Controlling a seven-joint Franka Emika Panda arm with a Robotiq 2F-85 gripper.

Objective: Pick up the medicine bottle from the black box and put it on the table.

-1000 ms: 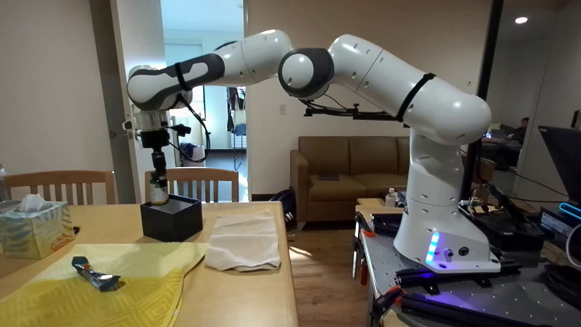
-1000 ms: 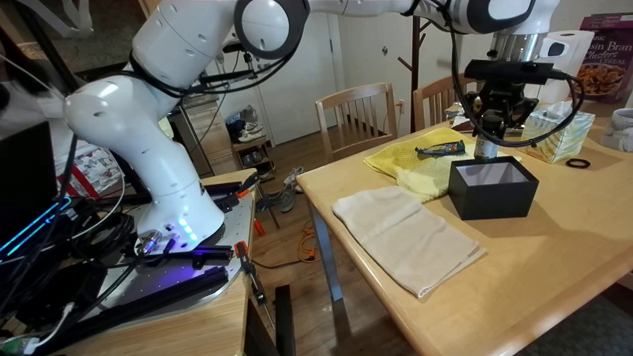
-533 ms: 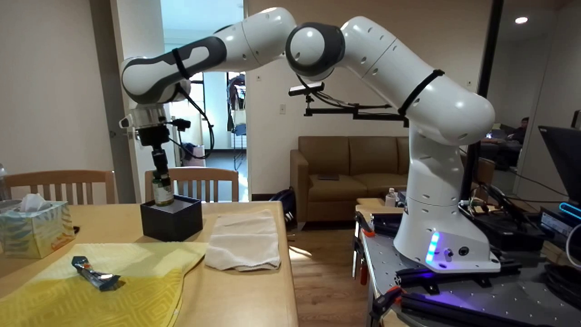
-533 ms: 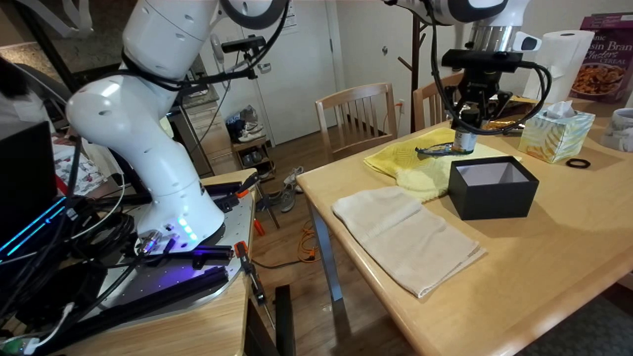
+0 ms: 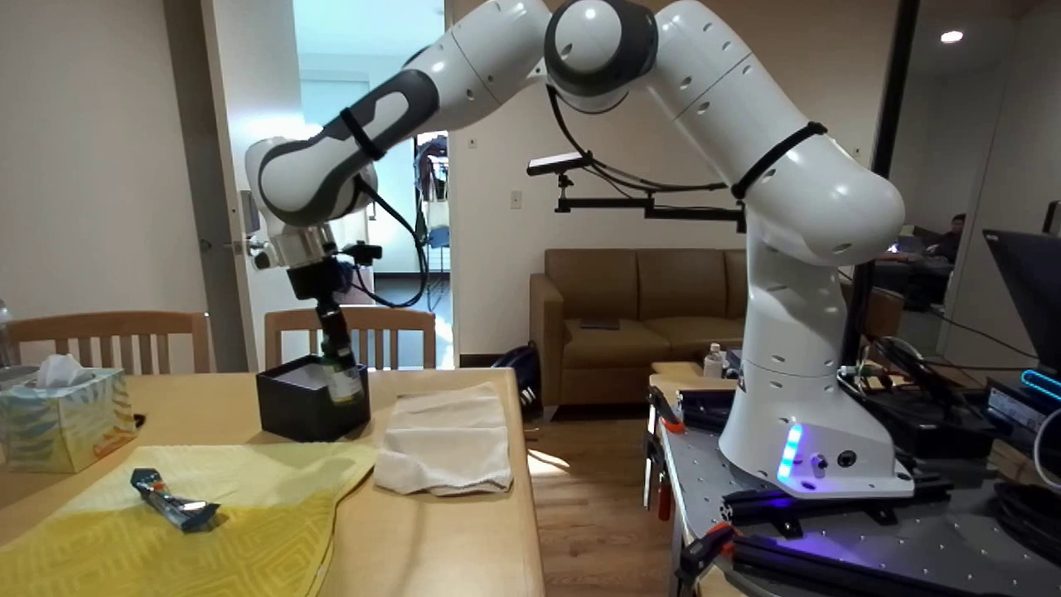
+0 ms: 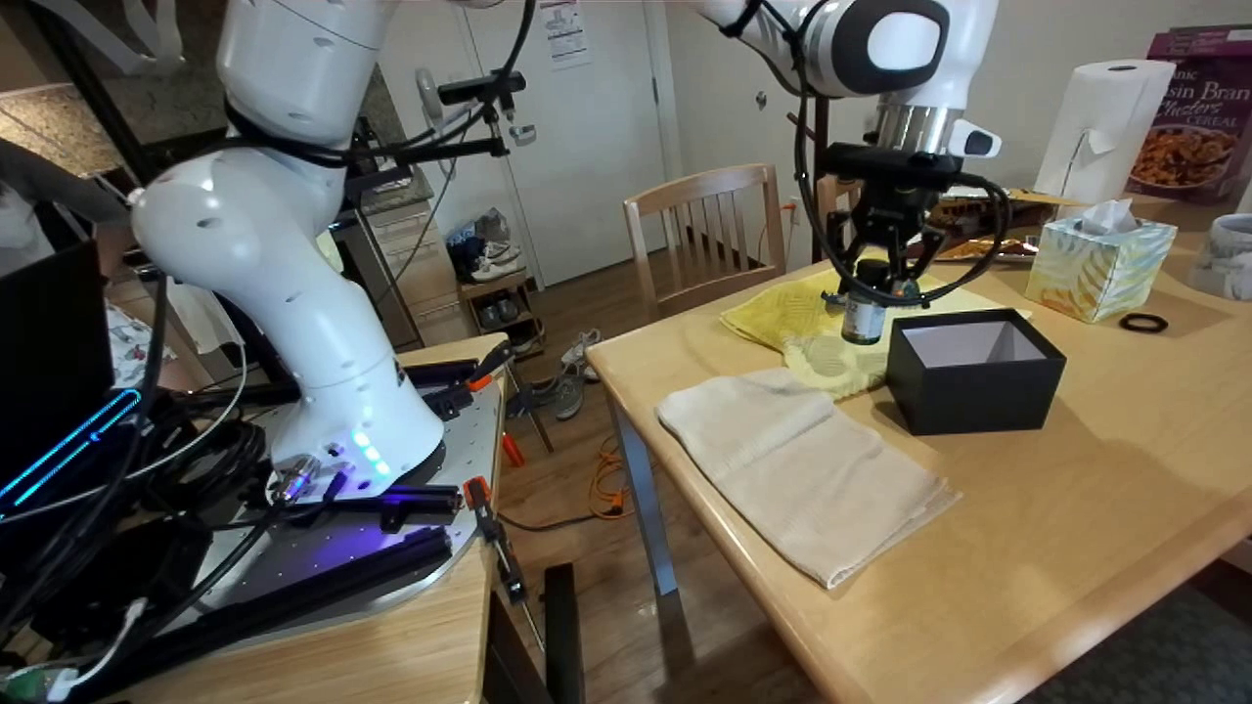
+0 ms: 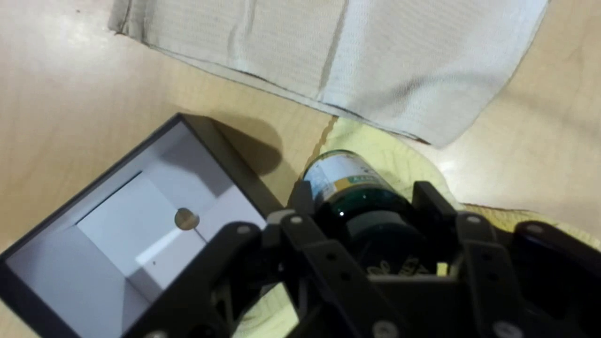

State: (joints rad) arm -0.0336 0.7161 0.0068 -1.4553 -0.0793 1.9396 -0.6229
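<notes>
Your wrist view sees into the black box (image 7: 235,166), round brown spot (image 7: 187,219) inside; neither exterior view shows that spot. You have the gripper (image 7: 362,195) clamped on the bottle (image 7: 345,176): between the fingers (image 7: 432,204), cap end up, hanging tilted, just beside the box, clear of the table (image 7: 70,84).

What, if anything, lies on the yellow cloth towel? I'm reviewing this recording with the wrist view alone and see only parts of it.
Observer: In an exterior view, a long dark shiny packet lies on the yellow cloth towel; your view misses it.
Operator: And the dark-green round bottle with the white label: set down, or held up?
Observer: Held up. In an exterior view it hangs tilted in the fingers, in front of the black square open box, its base higher than the box's foot.
</notes>
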